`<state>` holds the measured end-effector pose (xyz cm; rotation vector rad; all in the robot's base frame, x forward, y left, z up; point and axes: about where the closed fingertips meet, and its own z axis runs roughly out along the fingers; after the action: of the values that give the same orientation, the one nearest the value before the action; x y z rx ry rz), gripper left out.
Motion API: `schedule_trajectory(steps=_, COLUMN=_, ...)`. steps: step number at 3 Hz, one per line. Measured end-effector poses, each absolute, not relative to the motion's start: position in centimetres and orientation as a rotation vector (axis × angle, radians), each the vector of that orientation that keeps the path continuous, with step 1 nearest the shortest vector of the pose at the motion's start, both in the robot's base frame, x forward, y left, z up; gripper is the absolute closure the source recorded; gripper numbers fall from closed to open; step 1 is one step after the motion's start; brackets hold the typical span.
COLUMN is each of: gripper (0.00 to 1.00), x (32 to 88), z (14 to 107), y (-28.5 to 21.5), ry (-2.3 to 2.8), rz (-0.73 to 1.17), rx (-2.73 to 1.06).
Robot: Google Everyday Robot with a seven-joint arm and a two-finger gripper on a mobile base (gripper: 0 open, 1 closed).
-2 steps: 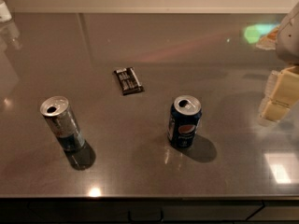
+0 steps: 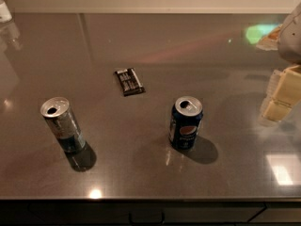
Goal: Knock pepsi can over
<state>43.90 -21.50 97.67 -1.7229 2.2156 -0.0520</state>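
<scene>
The pepsi can [image 2: 186, 124] is standing upright on the desk [image 2: 141, 46], its long axis vertical and its opened top pointing up. The tool [image 2: 281, 97] is hovering well apart to the can's right, and it is spread wide open. A push landing too low is risking sliding the can rather than tipping it.

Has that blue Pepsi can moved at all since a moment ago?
No. The pepsi can stands upright in the same spot, below and right of the dark snack wrapper. The gripper hangs at the right edge, apart from it.
</scene>
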Motion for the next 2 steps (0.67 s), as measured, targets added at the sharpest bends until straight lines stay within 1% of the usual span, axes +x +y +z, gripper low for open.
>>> schedule_trajectory(steps=2, gripper=0.0, x=45.2, z=95.2, y=-19.1, ry=2.103, rz=0.174, rx=-1.704)
